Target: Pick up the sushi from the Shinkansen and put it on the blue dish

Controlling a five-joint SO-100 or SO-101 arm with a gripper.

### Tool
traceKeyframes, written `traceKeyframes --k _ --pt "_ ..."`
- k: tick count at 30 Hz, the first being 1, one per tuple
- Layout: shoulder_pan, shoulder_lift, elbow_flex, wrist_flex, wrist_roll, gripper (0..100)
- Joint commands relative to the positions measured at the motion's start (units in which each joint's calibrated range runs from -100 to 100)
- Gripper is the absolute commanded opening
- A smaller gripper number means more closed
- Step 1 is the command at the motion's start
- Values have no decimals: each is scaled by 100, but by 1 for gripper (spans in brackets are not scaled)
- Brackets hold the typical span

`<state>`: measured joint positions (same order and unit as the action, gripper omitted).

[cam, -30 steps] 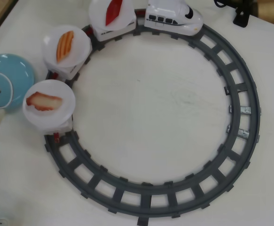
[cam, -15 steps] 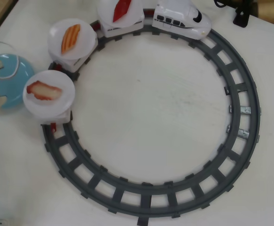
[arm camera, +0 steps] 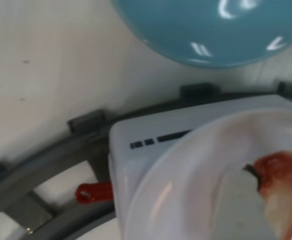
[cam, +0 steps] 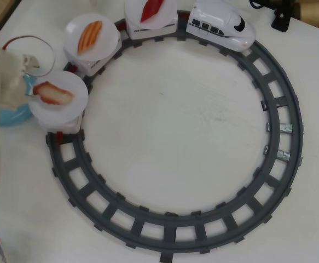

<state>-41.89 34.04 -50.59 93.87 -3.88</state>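
Observation:
The sushi (cam: pixel 52 93), pinkish-white with red edging, lies on the round white plate (cam: pixel 66 107) of the last car behind the Shinkansen (cam: pixel 220 24), at the left of the track. The blue dish (cam: pixel 10 116) sits just left of that car, mostly hidden under my white arm. My gripper (cam: pixel 32 76) hovers at the plate's left edge, open and empty. In the wrist view one pale finger (arm camera: pixel 241 200) stands over the plate beside the sushi (arm camera: pixel 283 192), with the blue dish (arm camera: pixel 211 30) above; the other finger is out of view.
Two more cars carry an orange striped piece (cam: pixel 90 35) and a solid red piece (cam: pixel 151 8). The grey circular track (cam: pixel 170 230) rings the white table. A red cable loop (cam: pixel 25 39) arcs above the gripper. A black object (cam: pixel 282 16) sits at the top right.

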Motion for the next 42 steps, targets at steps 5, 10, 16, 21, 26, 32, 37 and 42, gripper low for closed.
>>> traceKeyframes --k 5,10,16,21,26,32,37,42 --pt "421 972 -1604 95 -198 31" --pt "597 1495 -2055 87 -281 23" --pt "694 1495 -2740 299 -433 3" --pt "430 1138 -3209 529 -402 3" --pt "122 657 -3002 529 -349 3" --pt "-538 242 -2398 529 -234 3" --pt "-1031 217 -1866 529 -98 3" --pt "-1216 275 -1532 486 -98 3"
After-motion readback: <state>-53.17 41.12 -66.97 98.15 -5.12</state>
